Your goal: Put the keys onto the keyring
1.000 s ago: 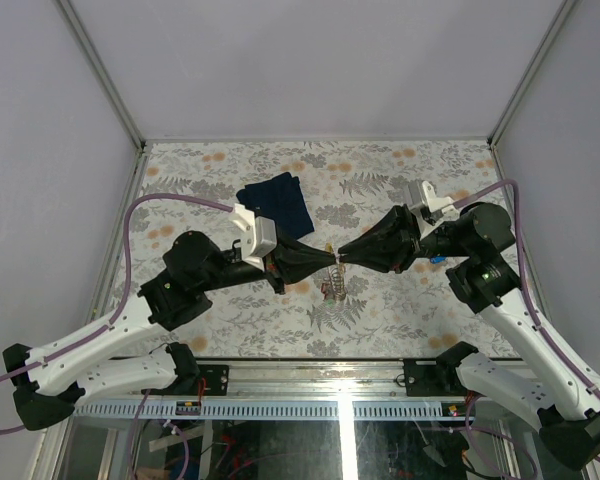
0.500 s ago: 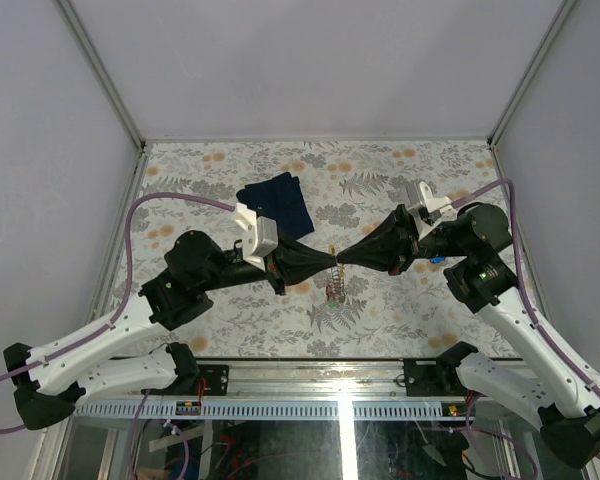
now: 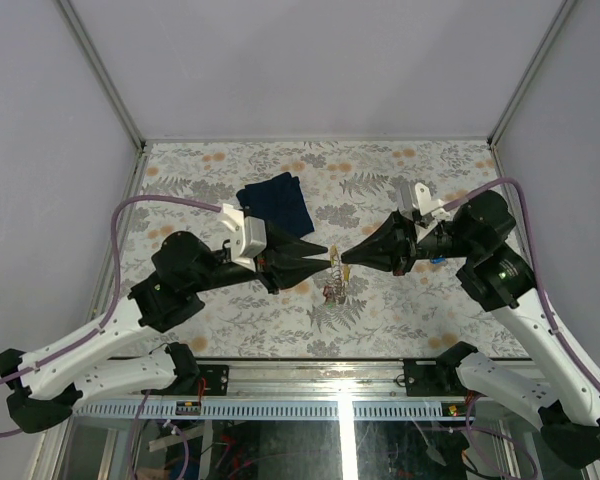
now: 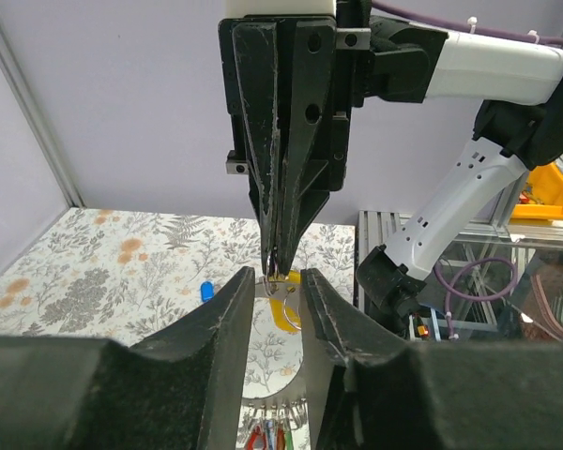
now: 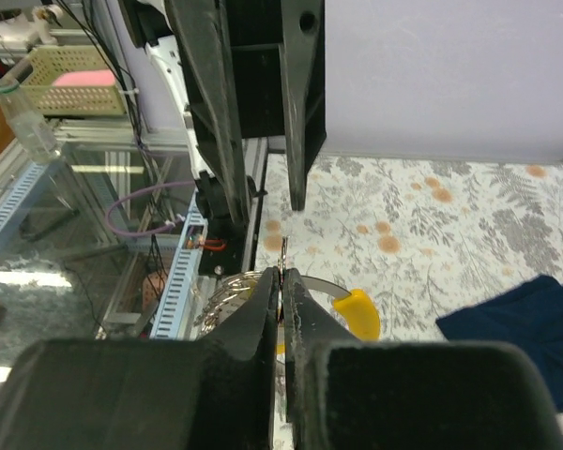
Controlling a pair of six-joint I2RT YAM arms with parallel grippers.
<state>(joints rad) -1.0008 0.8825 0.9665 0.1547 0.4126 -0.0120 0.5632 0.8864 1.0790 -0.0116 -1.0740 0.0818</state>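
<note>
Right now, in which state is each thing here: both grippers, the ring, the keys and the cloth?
Ring: held off the table.
Left gripper: open, beside the ring.
Right gripper: shut on the ring.
Yellow key: hanging by the ring.
Red and green keys: hanging below the ring.
Blue key: lying loose on the table.
Cloth: folded, flat on the table.

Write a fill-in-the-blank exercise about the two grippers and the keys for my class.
1. The left gripper has its jaws ____.
2. The right gripper is ____ on the keyring.
3. The key tag hanging just beside the right gripper's tips is coloured ____.
Missing words: open; shut; yellow.
</note>
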